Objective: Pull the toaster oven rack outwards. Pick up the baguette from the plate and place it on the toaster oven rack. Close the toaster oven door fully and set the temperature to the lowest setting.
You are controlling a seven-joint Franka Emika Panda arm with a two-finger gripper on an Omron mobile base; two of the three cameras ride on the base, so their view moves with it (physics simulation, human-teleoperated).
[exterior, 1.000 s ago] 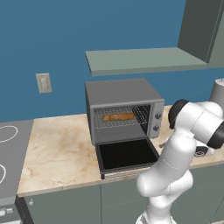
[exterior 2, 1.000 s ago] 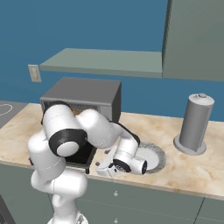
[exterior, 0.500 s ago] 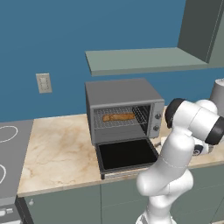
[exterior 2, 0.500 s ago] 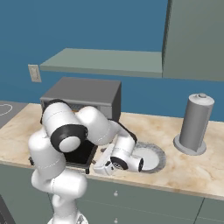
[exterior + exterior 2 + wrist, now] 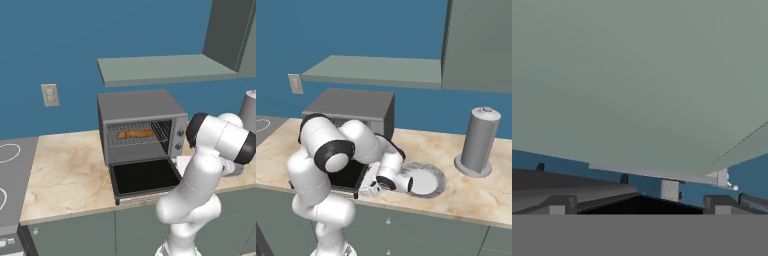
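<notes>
Currently the oven (image 5: 141,126) sits on the marble counter (image 5: 65,170) w/ door (image 5: 145,176) dropped flat, black glass facing up, front edge just short of the counter lip. Rack (image 5: 137,135) is inside the cavity at mid height; baguette (image 5: 135,133) lies on it, lengthwise across, toward the left-centre. Knob column (image 5: 178,135) on oven's right front, settings too small to read.

Plate (image 5: 426,182) is on the counter just right of the oven, nothing on its pale centre. Tall grey canister (image 5: 478,142) stands well right of the plate, upright. Shelf (image 5: 376,71) on the blue wall above the oven; wall socket (image 5: 50,95) to the left; cooktop (image 5: 12,175) at far left of counter.

Arm bent low in front of the oven, wrist down beside the door's right edge and the plate's left rim. Gripper (image 5: 639,205) – fingertips (image 5: 559,204) sit far apart at the bottom of hand view, jaws wide, nothing between them. Hand cam looks upward along the shelf underside, dark oven top below it.
</notes>
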